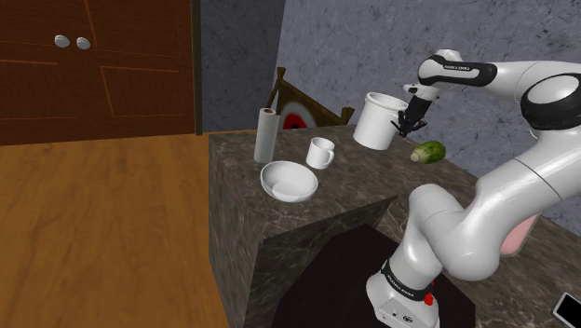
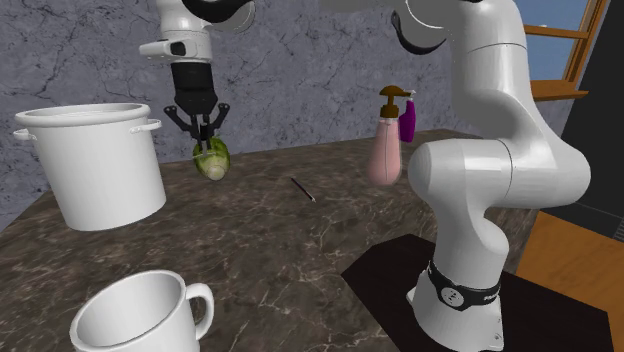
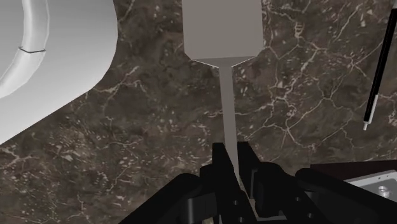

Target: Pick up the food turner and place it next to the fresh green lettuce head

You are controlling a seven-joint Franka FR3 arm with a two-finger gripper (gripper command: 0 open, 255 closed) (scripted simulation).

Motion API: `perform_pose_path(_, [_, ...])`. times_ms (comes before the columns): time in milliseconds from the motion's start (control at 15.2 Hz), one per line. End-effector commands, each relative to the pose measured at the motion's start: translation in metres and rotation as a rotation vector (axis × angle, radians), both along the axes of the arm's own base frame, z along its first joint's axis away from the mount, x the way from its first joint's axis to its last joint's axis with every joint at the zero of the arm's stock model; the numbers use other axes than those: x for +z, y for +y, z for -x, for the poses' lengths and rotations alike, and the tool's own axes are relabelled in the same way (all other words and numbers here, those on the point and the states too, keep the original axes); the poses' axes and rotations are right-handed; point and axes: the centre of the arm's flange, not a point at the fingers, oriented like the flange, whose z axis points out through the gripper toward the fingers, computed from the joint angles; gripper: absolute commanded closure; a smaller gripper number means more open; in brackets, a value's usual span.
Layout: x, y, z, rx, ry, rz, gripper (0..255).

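Gripper point(image 3: 232, 156) is clamped shut on the grey food turner point(image 3: 222, 32) handle, blade sticking straight out toward the bench point(image 3: 127, 140), and the lettuce head point(image 2: 212, 160) sits just below it in the second exterior view.

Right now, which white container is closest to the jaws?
The tall two-handled pot, right beside the jaws; the mug and bowl sit farther off, toward the shoulder view's left.

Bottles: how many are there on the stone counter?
2. A pink pump bottle stands on the counter by the robot's arm, and a purple bottle peeks out right behind it, partly covered. More could be hidden behind the arm.
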Motion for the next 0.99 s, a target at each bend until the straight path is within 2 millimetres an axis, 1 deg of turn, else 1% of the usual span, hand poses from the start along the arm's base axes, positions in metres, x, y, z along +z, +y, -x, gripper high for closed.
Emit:
perform_pose_path(0, [-0.011,0.001,0.001,0.0,0.0,0.0,255])
perform_pose_path(924, [-0.085,0.001,0.001,0.0,0.0,0.0,255])
